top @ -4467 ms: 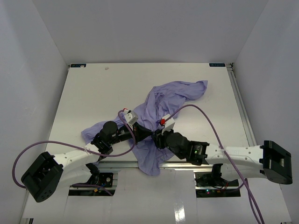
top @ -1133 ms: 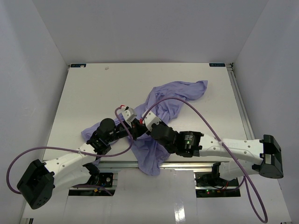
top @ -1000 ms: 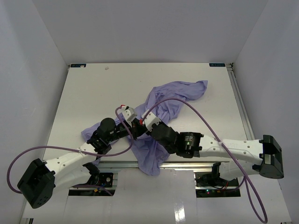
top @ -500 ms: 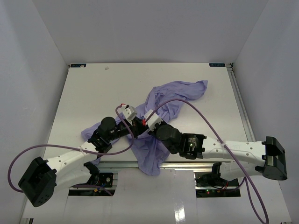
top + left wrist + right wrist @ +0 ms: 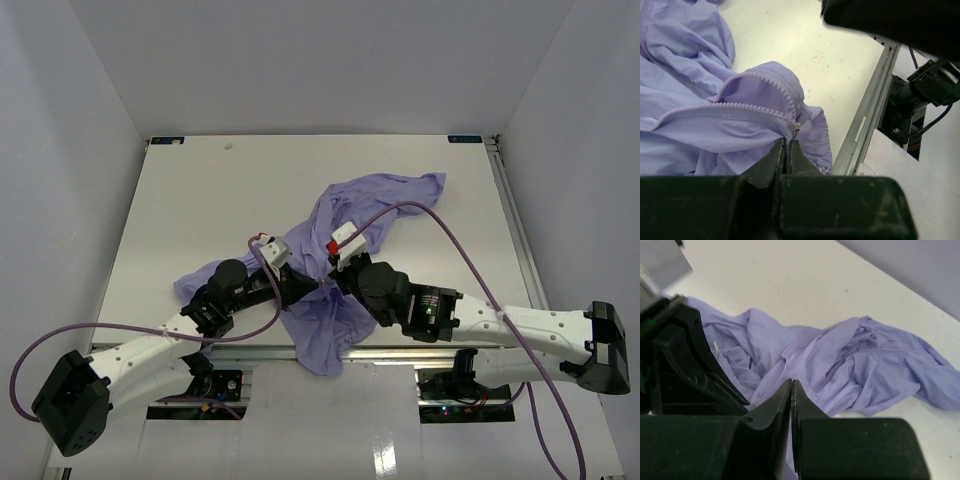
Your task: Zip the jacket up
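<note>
A white table (image 5: pixel 200 190), walled by white panels, is seen from above, with the lavender jacket (image 5: pixel 385 200) heaped in crumpled folds from right of centre down to the near edge, where a fold is draped over the metal rail (image 5: pixel 250 352). The left arm (image 5: pixel 150 345) and the right arm (image 5: pixel 520 325) are stretched in from the near corners and are brought together over the middle of the garment, each trailed by a purple cable (image 5: pixel 455 240). The left gripper (image 5: pixel 303 288) is shown clamped on the jacket (image 5: pixel 690 130): in its wrist view, thin cloth is pinched between the dark fingertips (image 5: pixel 777 152), just beside the point where the two rows of zipper teeth (image 5: pixel 720 106) meet. One row is laid nearly straight and the other is curled over a raised fold, and the two are kept apart except at that end. The right gripper (image 5: pixel 328 270) is held just beside the left one, its jaws pressed fully together in front of the jacket (image 5: pixel 865 360); whether any fabric is caught between them cannot be told
</note>
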`<state>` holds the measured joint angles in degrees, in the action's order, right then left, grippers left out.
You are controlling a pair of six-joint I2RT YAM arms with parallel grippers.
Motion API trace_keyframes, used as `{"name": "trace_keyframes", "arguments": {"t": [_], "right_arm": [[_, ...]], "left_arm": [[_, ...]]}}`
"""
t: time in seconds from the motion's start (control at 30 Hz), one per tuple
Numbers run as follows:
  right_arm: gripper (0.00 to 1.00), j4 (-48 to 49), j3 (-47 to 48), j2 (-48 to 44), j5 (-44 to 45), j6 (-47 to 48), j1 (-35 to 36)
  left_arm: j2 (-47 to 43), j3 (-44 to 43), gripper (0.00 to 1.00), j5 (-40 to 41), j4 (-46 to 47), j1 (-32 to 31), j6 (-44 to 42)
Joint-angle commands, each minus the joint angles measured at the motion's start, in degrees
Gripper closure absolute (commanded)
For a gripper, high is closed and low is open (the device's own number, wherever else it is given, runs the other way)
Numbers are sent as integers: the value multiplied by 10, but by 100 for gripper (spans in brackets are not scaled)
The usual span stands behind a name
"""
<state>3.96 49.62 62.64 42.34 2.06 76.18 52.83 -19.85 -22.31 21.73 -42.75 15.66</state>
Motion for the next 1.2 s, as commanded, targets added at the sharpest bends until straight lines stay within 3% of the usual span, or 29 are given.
{"name": "trace_keyframes", "arguments": {"t": [0.0,0.07,0.2,0.37,0.53,0.73,0.9,1.17], "right_arm": [[89,-56,-4,-17,-49,-53,0],[78,-65,-21,-42,-105,-40,0],[63,26,-104,-80,-230,111,-1],[59,152,-175,-100,-233,326,0],[54,188,-216,-121,-266,443,-1],[48,241,-244,-131,-273,502,0],[37,300,-276,-131,-310,524,3],[37,364,-303,-99,-245,575,41]], "left_arm": [[-25,-12,100,-11,-17,0,9],[-25,-14,100,-19,-21,-1,13],[-21,-28,100,-26,-39,0,28],[-12,-49,100,-41,-60,10,47],[4,-60,100,-124,-37,50,92],[5,-66,100,-160,-8,68,173],[9,-68,100,-200,23,79,234],[25,-76,100,-218,40,90,285]]}}
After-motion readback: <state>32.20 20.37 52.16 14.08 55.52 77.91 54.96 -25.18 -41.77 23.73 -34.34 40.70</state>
